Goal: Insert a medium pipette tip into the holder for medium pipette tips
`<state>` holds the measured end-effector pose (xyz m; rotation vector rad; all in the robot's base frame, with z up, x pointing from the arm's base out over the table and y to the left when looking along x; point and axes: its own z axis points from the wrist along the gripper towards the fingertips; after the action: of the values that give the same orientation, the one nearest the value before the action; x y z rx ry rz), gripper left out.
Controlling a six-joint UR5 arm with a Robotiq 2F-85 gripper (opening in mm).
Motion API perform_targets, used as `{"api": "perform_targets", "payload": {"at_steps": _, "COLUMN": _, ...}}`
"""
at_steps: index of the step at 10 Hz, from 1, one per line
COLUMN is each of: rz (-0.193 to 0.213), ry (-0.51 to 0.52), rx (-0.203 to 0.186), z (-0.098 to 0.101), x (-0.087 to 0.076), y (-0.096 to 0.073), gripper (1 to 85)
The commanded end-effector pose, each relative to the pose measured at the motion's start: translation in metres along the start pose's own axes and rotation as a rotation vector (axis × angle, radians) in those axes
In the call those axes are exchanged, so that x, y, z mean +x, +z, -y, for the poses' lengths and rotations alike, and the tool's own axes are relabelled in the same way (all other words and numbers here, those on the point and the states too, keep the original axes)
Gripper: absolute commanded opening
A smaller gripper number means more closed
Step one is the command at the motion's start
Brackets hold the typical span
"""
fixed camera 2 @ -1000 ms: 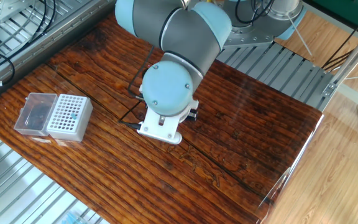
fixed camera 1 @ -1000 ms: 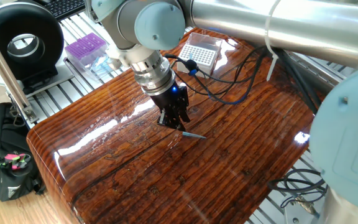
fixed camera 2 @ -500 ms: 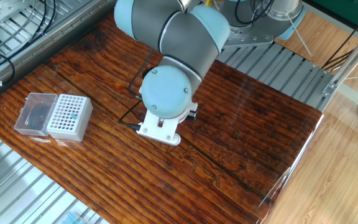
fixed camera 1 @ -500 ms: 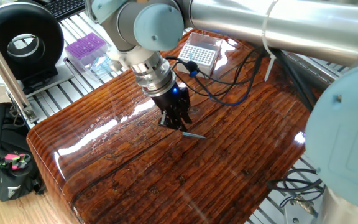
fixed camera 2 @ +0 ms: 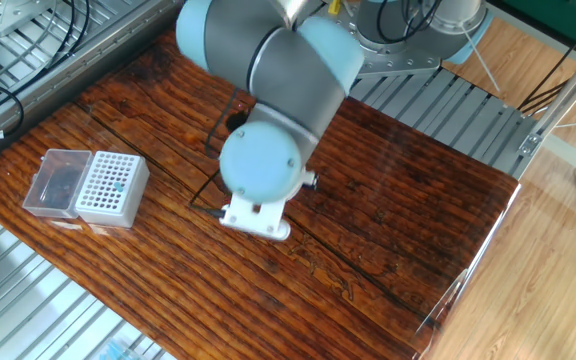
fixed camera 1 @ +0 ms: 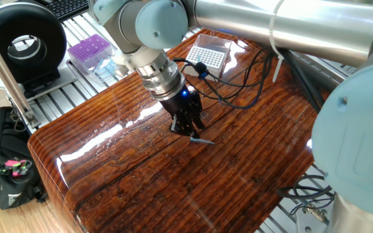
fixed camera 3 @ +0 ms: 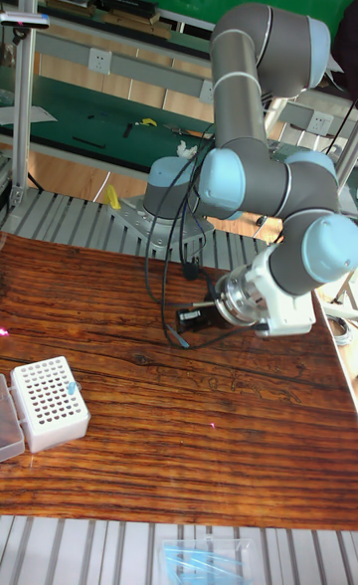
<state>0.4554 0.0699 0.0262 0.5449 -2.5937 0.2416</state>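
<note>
Medium pipette tip (fixed camera 1: pixel 203 140) flat on table (fixed camera 1: pixel 141 181), end effector (fixed camera 1: pixel 192 131) fingertips at it, grip unclear, no legible writing

Arm bent low; gripper (fixed camera 1: pixel 190 129) angled down, jaws narrow.

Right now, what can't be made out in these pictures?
- Tool: open or shut is unclear; hidden by the wrist in the other fixed view.
- Medium pipette tip: too small to tell whether it is gripped.
</note>
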Motion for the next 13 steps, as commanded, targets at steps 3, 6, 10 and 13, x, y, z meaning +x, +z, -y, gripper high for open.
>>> {"api": "perform_targets", "payload": {"at_steps": 3, "rz": -0.033, "ry": -0.017, "rx": -0.078, "z": -0.015, "x": -0.022, "y": 0.002, "gripper": 34.3}}
{"api": "perform_targets", "payload": {"at_steps": 6, "rz": -0.058, "ry": -0.017, "rx": -0.047, "z": -0.012, "x": -0.012, "y": 0.000, "gripper": 34.3}}
{"api": "perform_targets", "payload": {"at_steps": 10, "rz": -0.058, "ry": -0.037, "rx": -0.031, "z": -0.016, "x": -0.017, "y": 0.011, "gripper": 34.3}}
{"api": "perform_targets", "payload": {"at_steps": 13, "rz": -0.054, "ry": -0.031, "rx": 0.012, "z": -0.014, "x": -0.018, "y": 0.016, "gripper": 34.3}}
